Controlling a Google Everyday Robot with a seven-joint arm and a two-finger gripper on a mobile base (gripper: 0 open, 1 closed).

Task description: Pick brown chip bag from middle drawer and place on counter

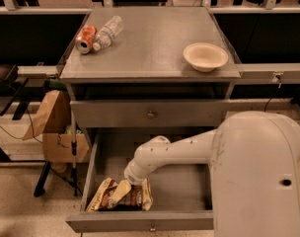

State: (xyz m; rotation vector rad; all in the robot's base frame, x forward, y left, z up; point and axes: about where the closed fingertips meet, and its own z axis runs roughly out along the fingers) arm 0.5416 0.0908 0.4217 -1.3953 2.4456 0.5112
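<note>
Gripper [121, 191] at brown chip bag [138, 198]; can [85, 38], btl [107, 31], bowl [205, 56] atop counter [150, 36].

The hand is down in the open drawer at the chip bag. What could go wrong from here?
The hand is at the brown chip bag in the front left corner of the middle drawer; the crinkled foil may slip or snag on the low wall.
Lifting, the arm could strike the closed drawer above.
On the counter, the can and bottle lie on their sides and might roll if bumped.
</note>
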